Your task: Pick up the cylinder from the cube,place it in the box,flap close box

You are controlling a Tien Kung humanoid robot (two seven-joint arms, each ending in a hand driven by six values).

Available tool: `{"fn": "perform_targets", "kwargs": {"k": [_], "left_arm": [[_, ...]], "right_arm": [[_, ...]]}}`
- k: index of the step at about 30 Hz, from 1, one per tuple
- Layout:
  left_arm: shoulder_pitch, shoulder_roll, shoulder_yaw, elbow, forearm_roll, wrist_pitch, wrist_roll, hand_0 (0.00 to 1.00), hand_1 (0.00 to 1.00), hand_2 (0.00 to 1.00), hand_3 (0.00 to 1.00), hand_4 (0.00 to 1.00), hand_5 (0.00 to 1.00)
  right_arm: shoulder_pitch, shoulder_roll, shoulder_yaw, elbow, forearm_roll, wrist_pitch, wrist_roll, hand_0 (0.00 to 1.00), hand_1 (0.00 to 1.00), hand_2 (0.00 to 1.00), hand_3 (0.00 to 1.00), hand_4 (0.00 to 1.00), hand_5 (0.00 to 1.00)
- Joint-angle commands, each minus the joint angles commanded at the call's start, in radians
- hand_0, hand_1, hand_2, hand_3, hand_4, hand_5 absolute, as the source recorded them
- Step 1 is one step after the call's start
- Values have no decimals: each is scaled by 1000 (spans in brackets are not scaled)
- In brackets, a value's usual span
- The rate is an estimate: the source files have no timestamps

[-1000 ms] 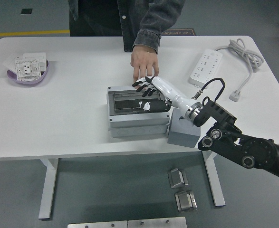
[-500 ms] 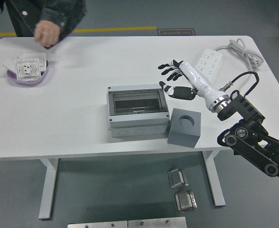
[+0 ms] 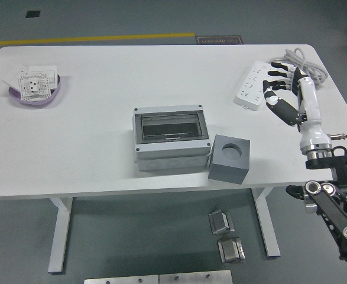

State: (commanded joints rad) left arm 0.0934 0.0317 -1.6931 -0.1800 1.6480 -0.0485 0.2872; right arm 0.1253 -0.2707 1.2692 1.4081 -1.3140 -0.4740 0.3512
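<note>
A grey box (image 3: pixel 171 139) with a dark see-through lid lying shut sits at the table's middle. A dark grey cube (image 3: pixel 229 158) stands right of it near the front edge; its round top hole shows no cylinder. I see no cylinder anywhere on the table. My right hand (image 3: pixel 281 89) is raised over the table's right side, well away from box and cube, fingers spread and empty. My left arm is out of view.
A white power strip (image 3: pixel 254 84) with a coiled cable (image 3: pixel 303 64) lies at the back right, just under my right hand. A purple bowl (image 3: pixel 35 89) holding white socket plates sits at the back left. Metal parts lie on the floor below.
My right hand has pulled back from the box's lid to the table's right side. The person who held the box's far edge has moved off to the left and out of view.
</note>
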Motion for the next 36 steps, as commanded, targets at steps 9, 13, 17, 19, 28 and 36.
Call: {"fn": "perform_targets", "kwargs": {"k": [9,13,17,19,28,36], "left_arm": [[-17,29,0,0,8,0,-12,670,658,569,669,380,20],[-26,39,11,0,1,0,-16,670,660,568,670,382,22],[-26,42,12,0,-1,0,-16,670,663,570,670,392,33],[-24,41,6,0,0,1,-14,670,663,570,670,392,33],[-15,39,-10,0,-4,6,-7,670,664,571,671,395,33],[-13,44,-49,0,20,9,-1,671,666,571,670,395,37]], "right_arm": [[-44,8,77,-6,204,17,141,528,532,646,715,605,209],[-59,-1,107,-3,226,17,145,539,554,654,719,628,215],[-74,-2,133,-1,232,18,148,546,564,655,715,623,215],[-79,1,145,2,228,18,149,546,564,655,715,623,215],[-78,10,162,2,195,19,144,545,559,654,713,625,217],[-79,17,156,-4,187,19,143,543,558,654,710,654,249]]}}
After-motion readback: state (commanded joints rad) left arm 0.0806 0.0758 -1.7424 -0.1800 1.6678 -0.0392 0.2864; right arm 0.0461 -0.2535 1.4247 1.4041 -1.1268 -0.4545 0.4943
